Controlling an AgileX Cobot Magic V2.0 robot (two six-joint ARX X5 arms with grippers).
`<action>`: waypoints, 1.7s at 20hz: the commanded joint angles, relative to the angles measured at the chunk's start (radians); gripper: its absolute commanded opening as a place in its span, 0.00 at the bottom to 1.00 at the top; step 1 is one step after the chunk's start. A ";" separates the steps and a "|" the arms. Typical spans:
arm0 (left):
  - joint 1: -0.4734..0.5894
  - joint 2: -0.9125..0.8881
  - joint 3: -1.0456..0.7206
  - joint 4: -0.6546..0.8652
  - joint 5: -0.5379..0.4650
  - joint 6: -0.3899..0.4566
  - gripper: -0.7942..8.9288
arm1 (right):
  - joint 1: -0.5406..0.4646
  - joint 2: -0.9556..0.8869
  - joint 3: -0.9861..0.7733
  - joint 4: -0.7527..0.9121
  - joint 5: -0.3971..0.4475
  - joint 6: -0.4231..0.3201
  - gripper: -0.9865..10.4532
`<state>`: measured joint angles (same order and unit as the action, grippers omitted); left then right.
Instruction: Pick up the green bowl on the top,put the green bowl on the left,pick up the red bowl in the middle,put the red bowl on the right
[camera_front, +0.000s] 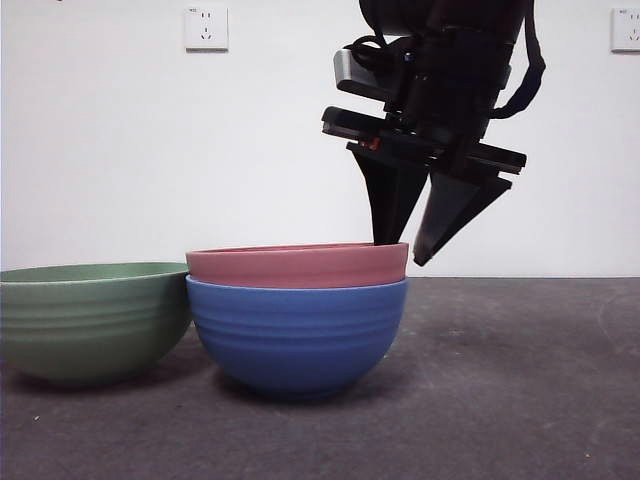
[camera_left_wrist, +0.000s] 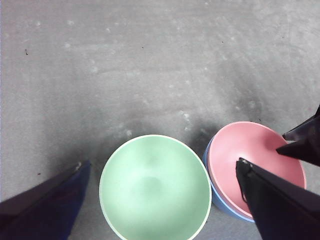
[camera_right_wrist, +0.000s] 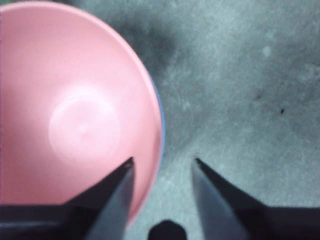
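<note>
In the front view the red bowl (camera_front: 297, 264) sits at frame centre, nested in the blue bowl (camera_front: 296, 335). The right gripper (camera_front: 406, 250) comes down from the upper right, its jaws spread and straddling the bowl's right rim: one tip inside, one outside, nothing clenched yet. The green bowl (camera_front: 90, 318) stands at lower left, touching the blue one. The left gripper (camera_left_wrist: 162, 167) hovers released above the green bowl, holding nothing. Everything rests on a dark grey, scuffed table (camera_front: 520, 400) before a white wall with a socket (camera_front: 206, 28) at upper left.
</note>
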<state>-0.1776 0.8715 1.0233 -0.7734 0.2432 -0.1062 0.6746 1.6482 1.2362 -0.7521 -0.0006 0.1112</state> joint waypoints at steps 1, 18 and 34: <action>-0.002 -0.001 0.000 0.002 0.000 -0.005 0.58 | 0.002 0.008 0.001 0.013 0.001 -0.008 0.16; -0.002 0.002 0.000 0.001 -0.003 -0.005 0.58 | 0.003 -0.002 0.002 0.030 0.006 0.004 0.08; -0.002 0.003 0.000 0.002 -0.003 -0.003 0.58 | 0.003 -0.097 0.002 0.038 0.000 0.023 0.08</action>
<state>-0.1776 0.8730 1.0233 -0.7738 0.2417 -0.1059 0.6746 1.5558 1.2362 -0.7181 0.0006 0.1196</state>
